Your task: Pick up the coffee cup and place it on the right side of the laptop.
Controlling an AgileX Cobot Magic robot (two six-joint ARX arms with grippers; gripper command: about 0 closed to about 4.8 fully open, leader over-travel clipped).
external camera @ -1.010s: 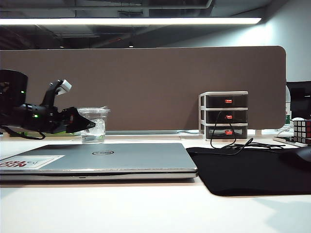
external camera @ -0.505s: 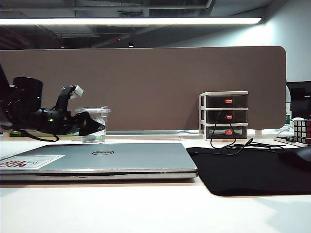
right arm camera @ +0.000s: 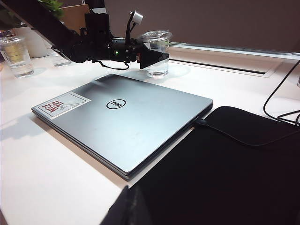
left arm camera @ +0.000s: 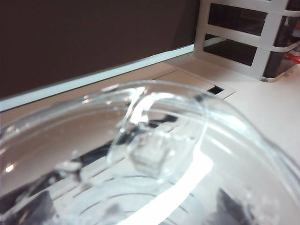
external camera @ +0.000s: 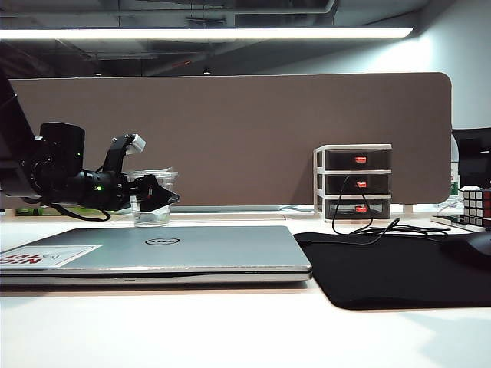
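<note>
The white table (external camera: pixel 230 337) is seen carrying everything. A closed silver-grey laptop (external camera: pixel 165 253) is laid flat on it, with a black mat (external camera: pixel 399 268) touching its right edge. A small white drawer unit (external camera: pixel 354 182) is placed further back, against the brown partition (external camera: pixel 253 130). The left gripper (external camera: pixel 157 195) is held level behind the laptop, its fingers spread wide on either side of the coffee cup (external camera: pixel 153 201), which is stood upright on the table; contact cannot be judged. In the left wrist view the cup's clear lid (left arm camera: pixel 154 154) is seen very close. The right gripper (right arm camera: pixel 129 208) is shown only as a dark tip near the laptop's front corner, and it is shut on nothing.
</note>
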